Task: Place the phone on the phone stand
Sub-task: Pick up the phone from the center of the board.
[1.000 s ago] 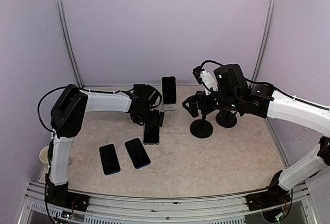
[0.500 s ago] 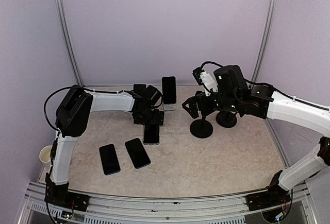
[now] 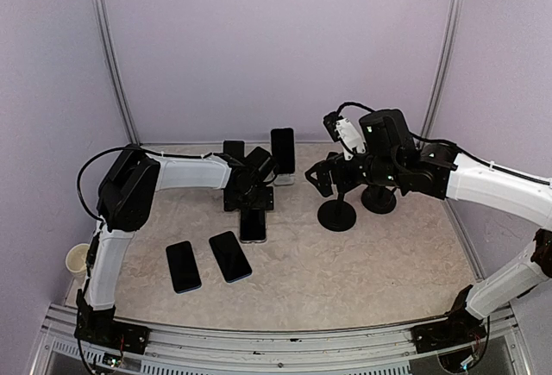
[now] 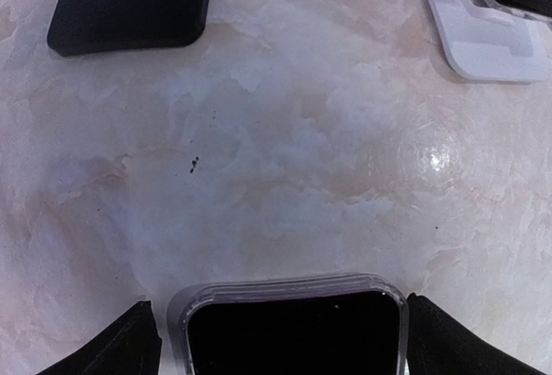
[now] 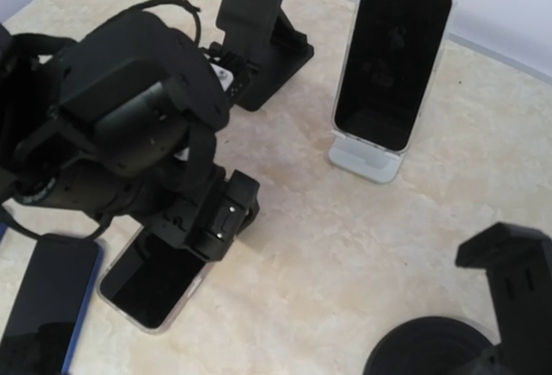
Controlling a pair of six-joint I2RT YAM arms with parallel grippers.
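L fingers (image 4: 121, 345) wide open astride clear-cased phone (image 4: 293, 332), R fingers (image 3: 320, 179) wide open; both empty. 4 phones (image 3: 183, 266), 4 stands (image 3: 337, 215).

Rear of the marbled beige desk (image 3: 371, 263) obstructed: a black folding stand (image 5: 259, 39) and a white stand (image 5: 366, 161) carrying an upright dark phone (image 5: 392, 60) stand near each other. Bare desk lies between these and the flat clear-cased phone (image 4: 293, 328); the left fingers (image 4: 129, 349) flank its end, narrow gap each side. Two black round-based stands (image 3: 336, 214) block centre-right, under the right arm (image 3: 492, 184). Two blue-edged phones (image 3: 183, 265) lie front-left; front-right bare.
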